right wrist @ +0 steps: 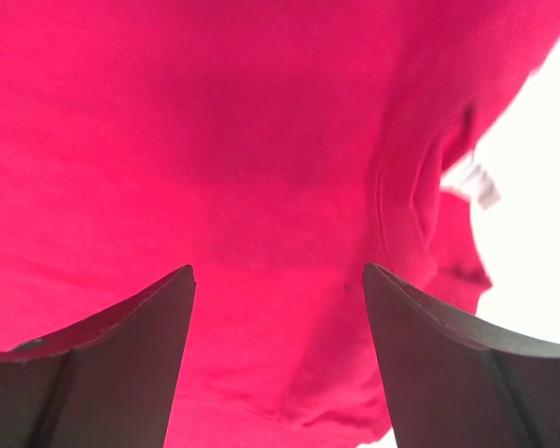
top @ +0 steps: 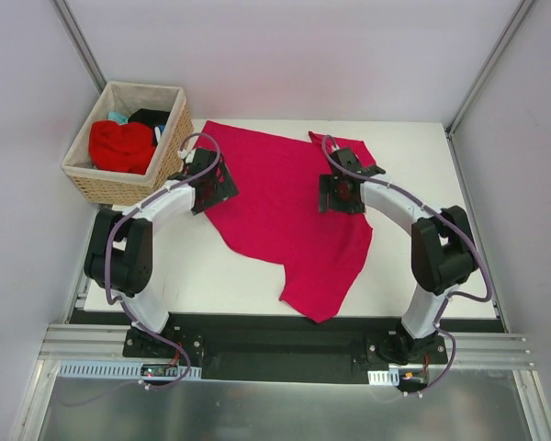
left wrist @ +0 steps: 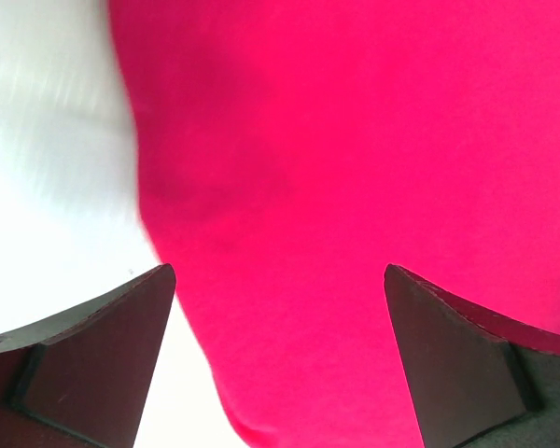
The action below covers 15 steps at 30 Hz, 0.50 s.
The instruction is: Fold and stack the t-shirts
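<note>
T-shirts [top: 121,145] in wicker basket [top: 119,188]; red, black, teal

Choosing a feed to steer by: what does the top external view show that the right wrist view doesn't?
Only top external: the wicker basket holding a red shirt, and the whole outline of the crimson t-shirt. Only right wrist: the collar and white neck label. Both: that t-shirt spread on the white table under the open right claw.
</note>
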Available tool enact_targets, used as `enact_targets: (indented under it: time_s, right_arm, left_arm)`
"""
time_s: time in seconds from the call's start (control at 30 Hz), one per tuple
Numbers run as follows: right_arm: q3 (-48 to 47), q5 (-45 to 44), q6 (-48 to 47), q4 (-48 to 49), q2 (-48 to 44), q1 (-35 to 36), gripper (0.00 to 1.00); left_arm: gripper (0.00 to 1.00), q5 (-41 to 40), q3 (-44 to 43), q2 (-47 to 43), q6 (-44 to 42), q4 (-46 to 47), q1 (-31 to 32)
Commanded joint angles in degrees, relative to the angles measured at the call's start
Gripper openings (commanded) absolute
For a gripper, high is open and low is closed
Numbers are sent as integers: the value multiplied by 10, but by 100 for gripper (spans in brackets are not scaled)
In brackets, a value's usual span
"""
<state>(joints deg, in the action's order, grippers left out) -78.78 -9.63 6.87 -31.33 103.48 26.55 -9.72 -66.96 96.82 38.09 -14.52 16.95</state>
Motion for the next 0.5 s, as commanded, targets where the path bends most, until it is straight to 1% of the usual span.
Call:
enact_targets:
  time_s: [0.0, 0.1, 0.47]
  right_arm:
    - [63, 12, 41, 28, -48, 7, 76]
    - [97, 7, 46, 35, -65, 25, 76]
    - [174, -36, 76, 36, -118, 69, 75]
  left_arm:
    - [95, -19, 37, -13, 20, -11, 13]
    - [95, -18, 46, -13, 23, -2, 21]
    - [94, -30, 71, 15, 40, 9, 53]
